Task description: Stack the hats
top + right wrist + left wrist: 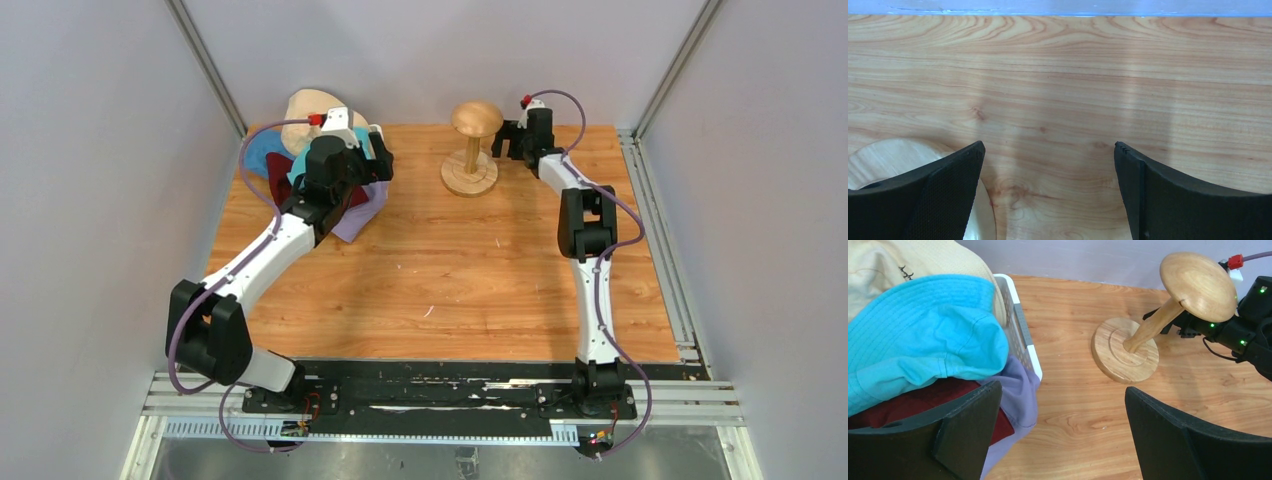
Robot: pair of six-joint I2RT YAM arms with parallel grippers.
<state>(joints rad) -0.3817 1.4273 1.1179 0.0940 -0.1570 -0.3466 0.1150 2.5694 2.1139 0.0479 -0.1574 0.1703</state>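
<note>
The hats lie piled in and over a white mesh basket (pixel 1020 330) at the far left. In the left wrist view the beige hat (pixel 913 260) is at the back, a teal hat (pixel 923 335) lies on top, and a dark red hat (pixel 923 402) and a lavender hat (pixel 1020 385) spill under it. From above I see the beige hat (pixel 315 105), a blue hat (pixel 258 150), the dark red hat (pixel 352 195) and the lavender hat (pixel 360 218). My left gripper (pixel 1063 410) is open and empty at the pile's right edge (pixel 352 150). My right gripper (pixel 1048 165) is open and empty.
The wooden mushroom-shaped stand (pixel 473 145) stands at the back centre, seen also in the left wrist view (pixel 1198 285). My right gripper (pixel 508 140) hovers just right of it, and its base (pixel 878 160) shows by the left finger. Grey walls enclose the table.
</note>
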